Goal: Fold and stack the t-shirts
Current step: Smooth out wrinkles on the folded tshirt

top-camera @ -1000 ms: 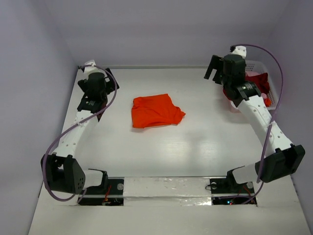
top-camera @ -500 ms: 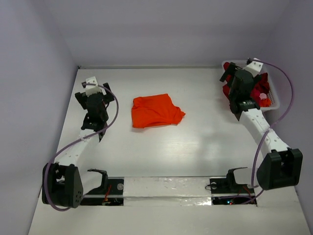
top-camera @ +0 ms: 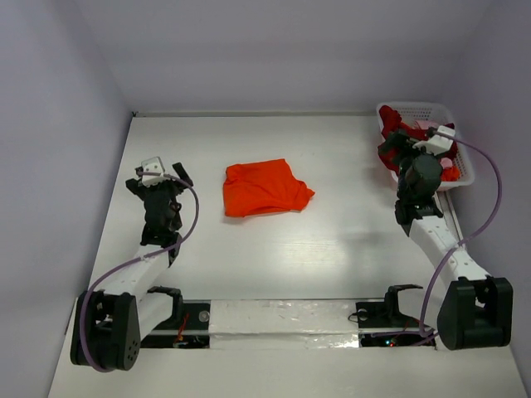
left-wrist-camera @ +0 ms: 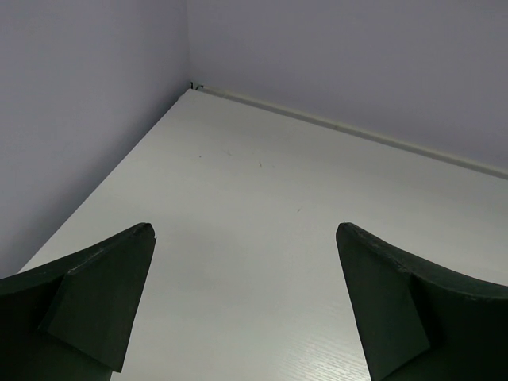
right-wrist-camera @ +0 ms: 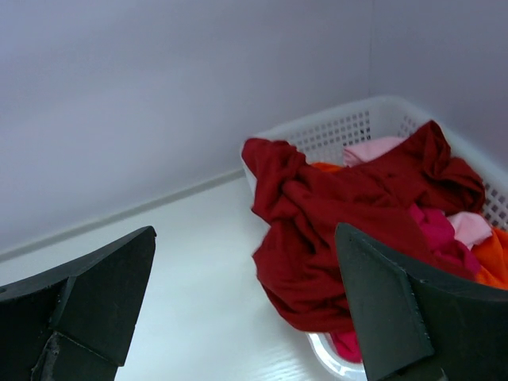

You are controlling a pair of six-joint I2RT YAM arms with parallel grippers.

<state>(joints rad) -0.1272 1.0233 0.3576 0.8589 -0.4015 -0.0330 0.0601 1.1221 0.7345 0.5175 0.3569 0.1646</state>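
Note:
A folded orange t-shirt (top-camera: 260, 188) lies on the white table, left of centre. More t-shirts fill the white lattice basket (top-camera: 425, 109) at the back right: a dark red one (right-wrist-camera: 333, 226) spills over the near rim, with pale pink (right-wrist-camera: 373, 148) and bright pink cloth (right-wrist-camera: 436, 230) behind it. My right gripper (top-camera: 400, 143) hangs open just in front of the basket, nothing between its fingers (right-wrist-camera: 87, 302). My left gripper (top-camera: 156, 176) is open at the left side of the table, well left of the orange shirt, facing bare tabletop in the left wrist view.
Lilac walls close the table at the back and both sides. The back-left corner (left-wrist-camera: 191, 86) shows in the left wrist view. The basket sits against the right wall. Both arm bases (top-camera: 286, 319) stand at the near edge.
Both arms have pulled back toward the near edge and lowered. The right gripper swung from left of the basket to just in front of it. The orange shirt has not moved.

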